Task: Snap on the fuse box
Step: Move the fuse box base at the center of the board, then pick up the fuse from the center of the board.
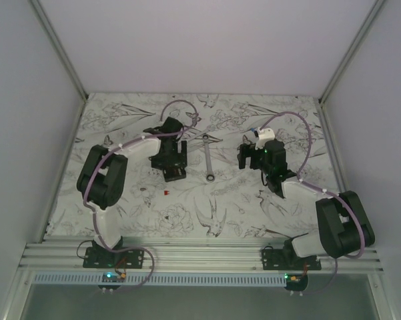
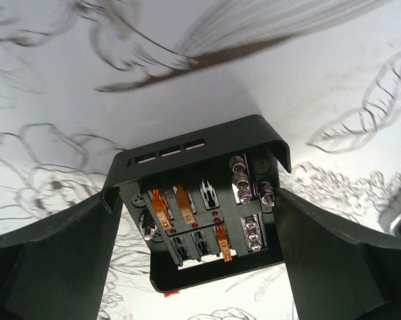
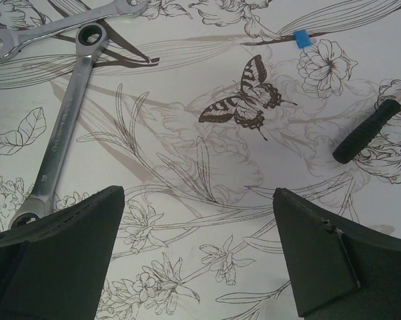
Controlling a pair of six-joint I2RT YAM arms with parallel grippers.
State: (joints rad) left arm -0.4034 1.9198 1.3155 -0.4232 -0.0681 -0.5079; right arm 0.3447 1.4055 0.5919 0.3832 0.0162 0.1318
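Observation:
The fuse box [image 2: 207, 220] is a small black box with orange fuses and silver screws inside. It lies between the fingers of my left gripper [image 2: 199, 200], whose jaws stand wide on either side of it, close against its two edges. In the top view the left gripper [image 1: 170, 155] holds the fuse box [image 1: 174, 172] at centre left. My right gripper [image 1: 249, 159] is open and empty above the flowered mat, with nothing between its fingers [image 3: 67, 253] in the right wrist view.
A silver wrench [image 1: 207, 160] lies between the two grippers and also shows in the right wrist view [image 3: 60, 133], with a second wrench [image 3: 67, 23] behind it. A black-handled tool [image 3: 367, 137] and a small blue piece [image 3: 302, 38] lie to the right. A small red bit [image 1: 165, 192] lies near the box.

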